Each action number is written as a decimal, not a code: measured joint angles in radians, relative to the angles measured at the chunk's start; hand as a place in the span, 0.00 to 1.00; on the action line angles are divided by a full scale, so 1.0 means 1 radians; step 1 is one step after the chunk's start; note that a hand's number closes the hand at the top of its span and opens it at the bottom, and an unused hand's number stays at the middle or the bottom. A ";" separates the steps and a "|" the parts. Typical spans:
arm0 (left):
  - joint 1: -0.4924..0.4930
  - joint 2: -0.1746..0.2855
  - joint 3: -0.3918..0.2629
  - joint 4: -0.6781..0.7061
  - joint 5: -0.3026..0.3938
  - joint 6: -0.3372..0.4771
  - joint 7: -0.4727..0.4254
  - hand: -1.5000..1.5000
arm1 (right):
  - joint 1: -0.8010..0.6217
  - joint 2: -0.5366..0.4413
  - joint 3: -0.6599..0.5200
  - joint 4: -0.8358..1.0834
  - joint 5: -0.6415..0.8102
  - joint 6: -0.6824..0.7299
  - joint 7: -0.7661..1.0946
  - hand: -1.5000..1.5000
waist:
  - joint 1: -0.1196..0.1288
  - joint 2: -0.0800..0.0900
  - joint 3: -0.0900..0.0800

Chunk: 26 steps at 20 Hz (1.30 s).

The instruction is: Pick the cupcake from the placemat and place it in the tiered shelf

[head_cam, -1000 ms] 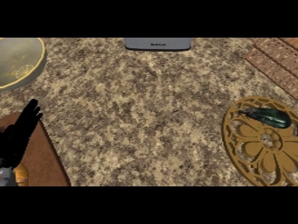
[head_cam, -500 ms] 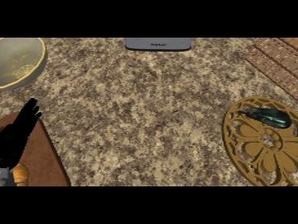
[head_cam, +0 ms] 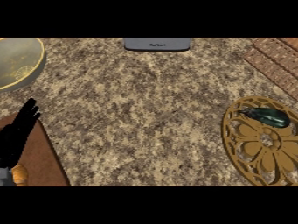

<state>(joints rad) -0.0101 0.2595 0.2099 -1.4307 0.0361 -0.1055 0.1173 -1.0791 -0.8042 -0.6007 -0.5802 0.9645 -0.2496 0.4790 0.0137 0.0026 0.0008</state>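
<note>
Left hand (head_cam: 9, 140) is sitting open, fingers straight, at lower left — green vegetable (head_cam: 267, 116) is lying on the placemat (head_cam: 241, 148) well apart at right, so a cross-body reach is likely risking nudging it off.

Standing at the counter (head_cam: 151, 113), I see a bowl (head_cam: 41, 65) in its far left corner and a flat device (head_cam: 157, 44) at the middle of the far edge. The tiered shelf (head_cam: 280, 61) fills the far right corner. In front of the shelf, at the right edge, lies a round openwork mat (head_cam: 267, 153) with a small object (head_cam: 267, 116) on its far part. At the near left lies a flat mat (head_cam: 45, 162); the left hand (head_cam: 12, 140) is over its left side, and a small item (head_cam: 20, 174) lies just before the hand.
</note>
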 measured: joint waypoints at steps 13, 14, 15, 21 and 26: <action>0.038 0.017 0.033 -0.007 0.009 -0.012 -0.002 0.50 | 0.074 -0.054 -0.118 -0.373 -0.243 0.141 0.071 0.00 | -0.037 -0.015 -0.002; 0.044 0.014 0.032 -0.017 0.007 -0.010 -0.001 0.50 | 0.093 -0.068 -0.125 -0.418 -0.250 0.162 0.097 0.00 | -0.038 -0.015 -0.002; 0.048 0.012 0.032 -0.022 0.009 -0.009 0.003 0.50 | 0.117 -0.082 -0.138 -0.463 -0.262 0.186 0.118 0.00 | -0.043 -0.016 -0.002; 0.072 0.018 0.055 -0.014 0.014 -0.007 -0.008 0.50 | 0.238 -0.194 -0.248 -0.708 -0.335 0.400 0.288 0.00 | -0.074 -0.024 -0.002; 0.080 0.019 0.070 -0.010 0.020 -0.003 -0.011 0.50 | 0.351 -0.278 -0.425 -0.869 -0.447 0.639 0.376 0.00 | -0.099 -0.028 -0.001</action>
